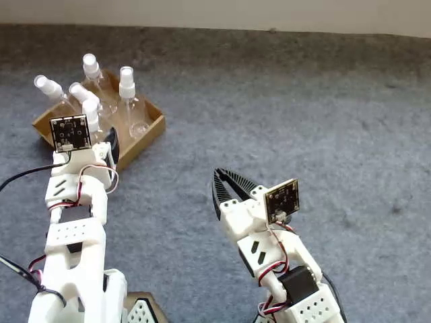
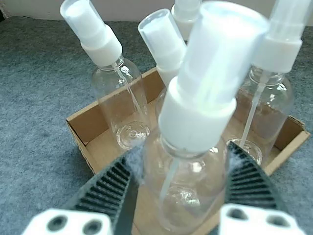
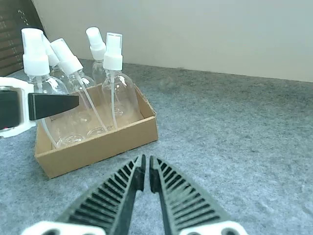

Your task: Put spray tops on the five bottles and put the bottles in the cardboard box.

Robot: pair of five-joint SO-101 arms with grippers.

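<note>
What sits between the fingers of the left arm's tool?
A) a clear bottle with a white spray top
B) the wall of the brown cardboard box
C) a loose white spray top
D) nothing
A: the left wrist view shows the clear bottle with a white spray top between the black fingers of the left tool, over the brown cardboard box.

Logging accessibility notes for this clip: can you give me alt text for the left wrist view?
The left gripper clasps a clear bottle with a white spray top, seen close up in the cardboard box. Four more topped bottles stand in the box behind it, on a grey carpeted surface.
</note>
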